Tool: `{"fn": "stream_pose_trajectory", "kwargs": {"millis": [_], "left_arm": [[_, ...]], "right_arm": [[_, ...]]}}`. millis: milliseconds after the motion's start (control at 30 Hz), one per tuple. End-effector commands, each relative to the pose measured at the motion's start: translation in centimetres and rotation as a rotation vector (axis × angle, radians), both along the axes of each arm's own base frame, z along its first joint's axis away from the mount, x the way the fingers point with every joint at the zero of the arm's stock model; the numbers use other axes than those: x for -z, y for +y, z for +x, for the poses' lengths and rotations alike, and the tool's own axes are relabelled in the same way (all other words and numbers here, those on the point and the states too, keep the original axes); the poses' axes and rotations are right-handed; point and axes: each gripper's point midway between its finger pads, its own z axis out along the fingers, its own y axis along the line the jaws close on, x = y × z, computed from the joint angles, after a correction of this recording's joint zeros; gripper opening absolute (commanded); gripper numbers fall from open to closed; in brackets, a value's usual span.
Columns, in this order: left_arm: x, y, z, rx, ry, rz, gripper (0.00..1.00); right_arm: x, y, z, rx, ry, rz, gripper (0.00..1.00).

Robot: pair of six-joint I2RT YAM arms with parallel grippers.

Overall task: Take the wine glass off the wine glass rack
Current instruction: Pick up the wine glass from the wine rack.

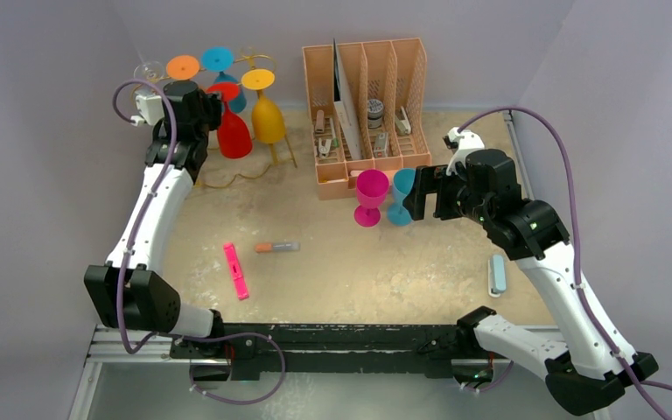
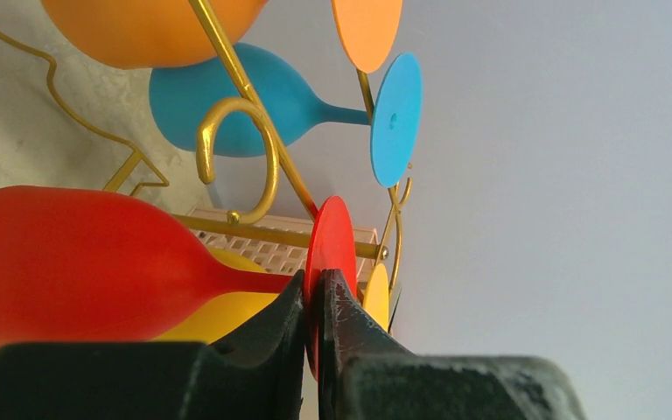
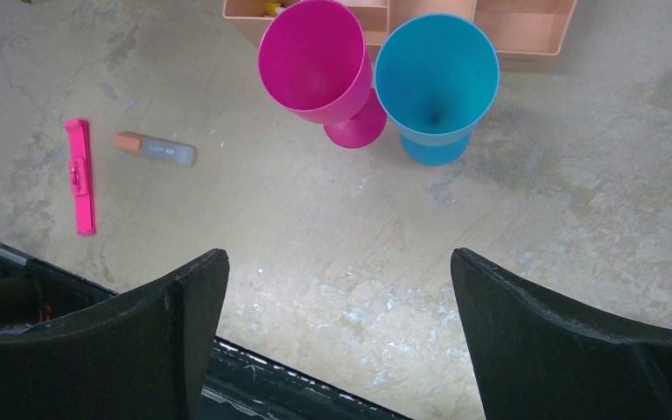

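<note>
left gripper (image 2: 317, 284) clamped on red glass (image 2: 79, 262) foot atop rack (image 2: 243, 83), stem upright, bowl hanging below; i'd slide it clear. right gripper (image 3: 339, 262) wide open, empty, well apart

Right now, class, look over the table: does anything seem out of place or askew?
A pink box cutter and an orange-capped marker lie loose on the table, outside the peach organiser. Nothing looks spilled or broken.

Left hand (image 1: 214, 94) at rack (image 1: 283, 154), red glass (image 1: 234, 136); right hand (image 1: 427, 194) beside teal glass (image 1: 398, 185).
</note>
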Motion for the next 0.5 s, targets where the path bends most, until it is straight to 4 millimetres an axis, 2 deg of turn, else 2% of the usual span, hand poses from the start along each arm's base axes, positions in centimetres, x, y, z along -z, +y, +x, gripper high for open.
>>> {"fn": "stream_pose_trajectory", "kwargs": {"millis": [0, 467], "left_arm": [[-4.6, 0.4, -1.4, -0.008, -0.132, -0.032, 0.00], [-2.6, -0.5, -2.7, 0.040, -0.107, -0.076, 0.01]], "right_arm": [[-1.5, -0.1, -0.2, 0.007, -0.039, 0.026, 0.99], [-1.3, 0.0, -0.2, 0.008, -0.031, 0.036, 0.99]]}}
